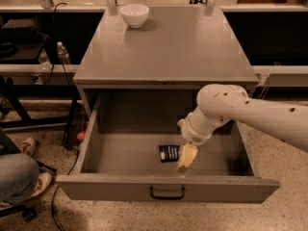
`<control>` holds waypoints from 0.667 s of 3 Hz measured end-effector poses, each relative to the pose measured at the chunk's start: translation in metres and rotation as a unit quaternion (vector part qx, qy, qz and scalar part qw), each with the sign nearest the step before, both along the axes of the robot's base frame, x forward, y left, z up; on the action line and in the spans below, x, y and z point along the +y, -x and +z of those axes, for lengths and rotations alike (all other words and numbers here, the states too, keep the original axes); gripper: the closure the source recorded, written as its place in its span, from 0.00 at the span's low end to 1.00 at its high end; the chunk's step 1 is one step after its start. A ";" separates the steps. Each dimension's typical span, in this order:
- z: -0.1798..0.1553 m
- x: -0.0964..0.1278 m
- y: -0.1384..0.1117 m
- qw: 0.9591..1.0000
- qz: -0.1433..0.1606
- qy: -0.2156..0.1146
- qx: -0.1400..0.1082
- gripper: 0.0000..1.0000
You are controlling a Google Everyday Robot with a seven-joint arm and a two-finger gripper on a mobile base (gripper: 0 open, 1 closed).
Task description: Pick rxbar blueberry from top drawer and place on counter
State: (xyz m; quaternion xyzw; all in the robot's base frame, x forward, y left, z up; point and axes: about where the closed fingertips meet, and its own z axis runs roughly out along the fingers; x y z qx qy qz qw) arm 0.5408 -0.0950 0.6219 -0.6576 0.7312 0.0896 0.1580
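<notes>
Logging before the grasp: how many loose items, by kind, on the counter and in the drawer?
Snack bars: 1, rxbar blueberry in top drawer
Bowls: 1, white bowl on counter
Total: 2
Gripper: in drawer, right of bar

No readable text on rxbar blueberry beside the pincer.
</notes>
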 end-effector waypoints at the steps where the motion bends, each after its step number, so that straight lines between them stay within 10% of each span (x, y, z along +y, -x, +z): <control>1: -0.015 0.009 0.006 1.000 0.009 0.011 0.010 0.00; 2: -0.027 0.019 0.011 0.999 0.021 0.017 0.020 0.27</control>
